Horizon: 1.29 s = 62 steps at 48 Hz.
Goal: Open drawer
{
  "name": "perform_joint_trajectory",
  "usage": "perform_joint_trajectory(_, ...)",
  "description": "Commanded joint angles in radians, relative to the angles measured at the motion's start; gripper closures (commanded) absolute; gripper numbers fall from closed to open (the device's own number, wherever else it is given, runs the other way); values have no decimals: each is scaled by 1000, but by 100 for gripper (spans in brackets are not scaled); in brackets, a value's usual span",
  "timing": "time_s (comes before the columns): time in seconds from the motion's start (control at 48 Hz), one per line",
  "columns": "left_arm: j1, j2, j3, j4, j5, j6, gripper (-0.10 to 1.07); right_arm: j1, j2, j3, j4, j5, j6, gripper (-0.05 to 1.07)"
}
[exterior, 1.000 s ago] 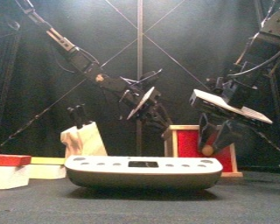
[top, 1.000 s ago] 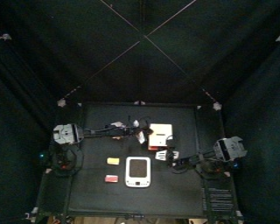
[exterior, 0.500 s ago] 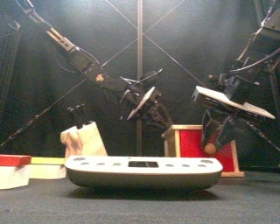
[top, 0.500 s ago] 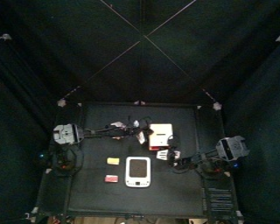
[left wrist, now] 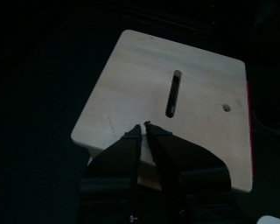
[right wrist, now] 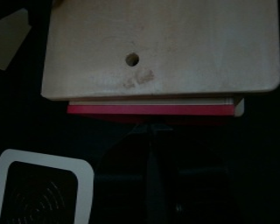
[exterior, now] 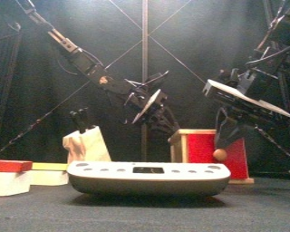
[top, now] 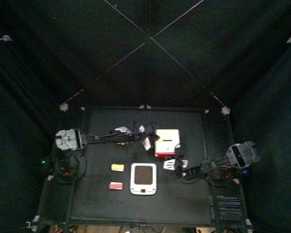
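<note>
The drawer [top: 169,138] is a small cream-white box with a red front [exterior: 206,148] and a round knob [exterior: 220,155]. It stands mid-table behind the white device. My left gripper [top: 147,138] is shut, its tips over the drawer's cream top [left wrist: 178,87] near the slot. My right gripper [top: 185,164] hangs just in front of the red front [right wrist: 154,109], which shows a little beyond the cream top [right wrist: 166,44]. Its jaws look shut and hold nothing that I can make out. In the front view it [exterior: 224,138] is just above the knob.
A white rounded device with a grey centre [top: 143,177] lies at the front [exterior: 148,178]. A yellow block [top: 119,167] and a red block [top: 113,185] lie front left. A cream object [exterior: 87,145] stands at the left.
My right arm has drawn back to the right and risen a little, uncovering the knob. The left arm has not visibly moved, and the drawer has come out a little.
</note>
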Motion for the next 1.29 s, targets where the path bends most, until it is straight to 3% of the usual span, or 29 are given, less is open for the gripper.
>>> perform_joint_trajectory(0.0, 3, 3, -9, 0, 8, 2, 39, 3, -28, -5, -2, 3, 2, 52)
perform_joint_trajectory(0.146, 5, 3, -9, 0, 8, 2, 39, 3, -25, -6, 5, 5, 3, 49)
perform_joint_trajectory(0.458, 5, 3, -9, 0, 8, 2, 39, 3, -20, -9, 11, 6, -3, 31)
perform_joint_trajectory(1.271, 5, 3, -9, 0, 8, 3, 39, -21, 18, -5, 29, -43, 0, 30)
